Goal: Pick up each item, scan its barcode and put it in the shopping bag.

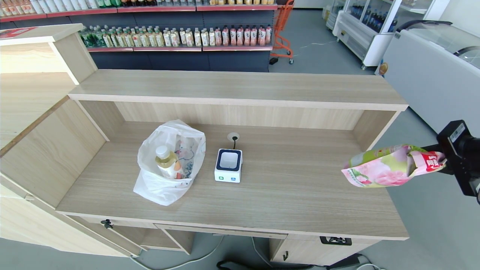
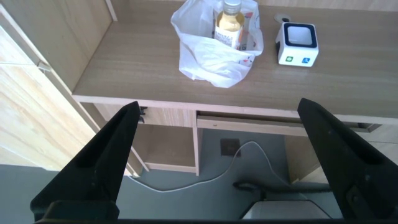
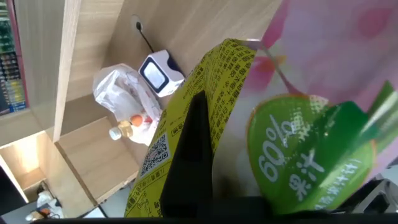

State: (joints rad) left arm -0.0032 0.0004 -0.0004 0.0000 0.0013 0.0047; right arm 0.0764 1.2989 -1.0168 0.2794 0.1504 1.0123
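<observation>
While L gripper (image 2: 219,107) hangs open, R gripper (image 1: 435,162) clamps pouch (image 1: 382,167) near counter (image 1: 300,195) edge.

The counter (image 1: 300,195) is taken in from above and in front by the head camera. It is seen lower and farther back from the left wrist, tilted and sideways from the right; shopping bag (image 1: 165,187) and scanner (image 1: 228,165) are shared by all.

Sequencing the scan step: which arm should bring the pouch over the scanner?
Right. The right end effector is shut on the pink-green pouch off the counter's right end, with the scanner mid-counter. The left end effector is open and empty, in front of the counter.
</observation>
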